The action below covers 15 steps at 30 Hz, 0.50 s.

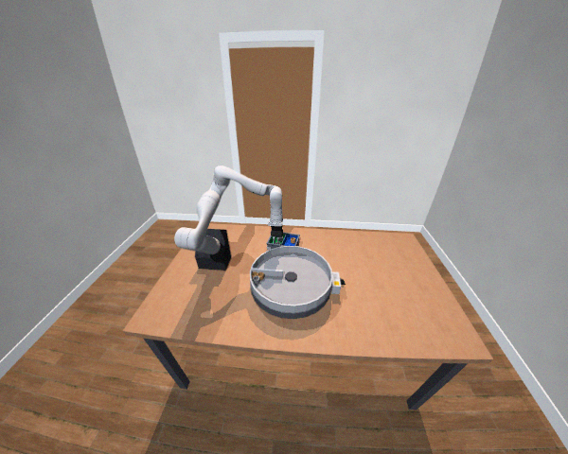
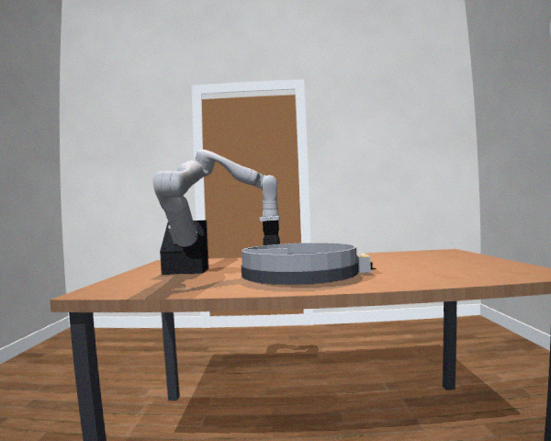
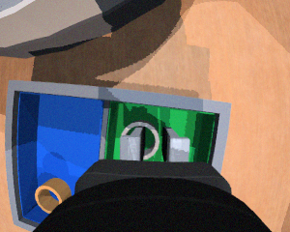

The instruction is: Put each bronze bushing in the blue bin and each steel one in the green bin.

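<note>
My gripper [image 1: 276,239] [image 3: 153,138] points down at the green bin [image 3: 184,116], its fingers part-way apart with nothing gripped between them. A steel bushing [image 3: 156,130] is in the green bin below the fingertips, off-centre toward the left finger, which hides part of it. A bronze bushing [image 1: 292,240] [image 3: 50,197] lies in the near left corner of the blue bin [image 3: 68,116]. On the turntable [image 1: 313,288] [image 2: 299,261] [image 3: 63,29], bronze bushings [image 1: 259,274] and a greyish one [image 1: 256,280] sit close together at the left wall. The gripper body hides the bins' near part.
A straight grey bar [image 1: 270,272] reaches from the turntable's left wall toward its dark hub [image 1: 291,276]. A small white box [image 1: 336,284] [image 2: 364,264] with a yellow top stands at the turntable's right side. The bins adjoin, sharing a divider, behind the turntable's high rim.
</note>
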{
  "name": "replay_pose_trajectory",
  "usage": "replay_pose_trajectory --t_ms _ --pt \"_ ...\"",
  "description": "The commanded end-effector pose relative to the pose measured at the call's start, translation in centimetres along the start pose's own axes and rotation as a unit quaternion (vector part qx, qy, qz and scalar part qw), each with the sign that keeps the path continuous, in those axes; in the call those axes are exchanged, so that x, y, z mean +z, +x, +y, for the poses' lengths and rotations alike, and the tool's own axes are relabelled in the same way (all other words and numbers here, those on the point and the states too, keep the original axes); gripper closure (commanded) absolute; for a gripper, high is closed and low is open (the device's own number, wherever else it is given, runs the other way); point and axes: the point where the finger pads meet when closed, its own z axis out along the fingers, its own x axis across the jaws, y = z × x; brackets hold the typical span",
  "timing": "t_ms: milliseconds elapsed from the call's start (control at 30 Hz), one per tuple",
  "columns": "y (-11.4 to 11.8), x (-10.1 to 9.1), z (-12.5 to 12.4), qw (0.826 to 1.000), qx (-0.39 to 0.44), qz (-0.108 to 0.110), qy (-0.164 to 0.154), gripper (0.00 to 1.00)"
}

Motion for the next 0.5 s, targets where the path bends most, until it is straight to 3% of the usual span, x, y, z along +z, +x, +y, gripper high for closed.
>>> replay_pose_trajectory --t_ms 0,467 --pt "-0.04 -0.22 0.07 1.000 0.000 -0.001 -0.001 0.58" --pt "-0.03 -0.71 0.08 1.000 0.000 -0.001 -0.001 0.58"
